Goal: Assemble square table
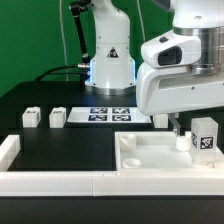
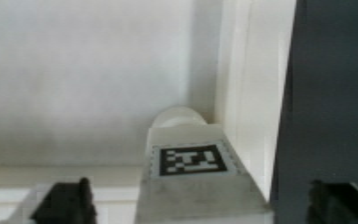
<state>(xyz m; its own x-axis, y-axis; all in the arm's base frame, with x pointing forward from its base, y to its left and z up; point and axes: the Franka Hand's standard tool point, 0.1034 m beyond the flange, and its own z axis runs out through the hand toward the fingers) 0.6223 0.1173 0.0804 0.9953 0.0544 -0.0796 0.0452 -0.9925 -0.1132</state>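
The white square panel (image 1: 150, 152) lies on the black table at the exterior view's right, with a round socket (image 1: 129, 141) at its corner. One white tagged leg (image 1: 205, 138) stands upright on the panel by its rim. My gripper (image 1: 190, 130) hangs right over that leg. In the wrist view the leg (image 2: 194, 150) stands between my two dark fingertips (image 2: 60, 200) with a gap on each side. The gripper (image 2: 202, 205) is open. Two loose legs (image 1: 32, 117) (image 1: 57, 117) stand at the exterior view's left. Another leg (image 1: 160, 120) is partly hidden behind my hand.
The marker board (image 1: 108, 113) lies flat at the back in front of the robot base (image 1: 108, 70). Long low white border rails run along the front (image 1: 60, 181) and the exterior view's left (image 1: 8, 150). The panel's raised rim (image 2: 247, 60) runs next to the leg.
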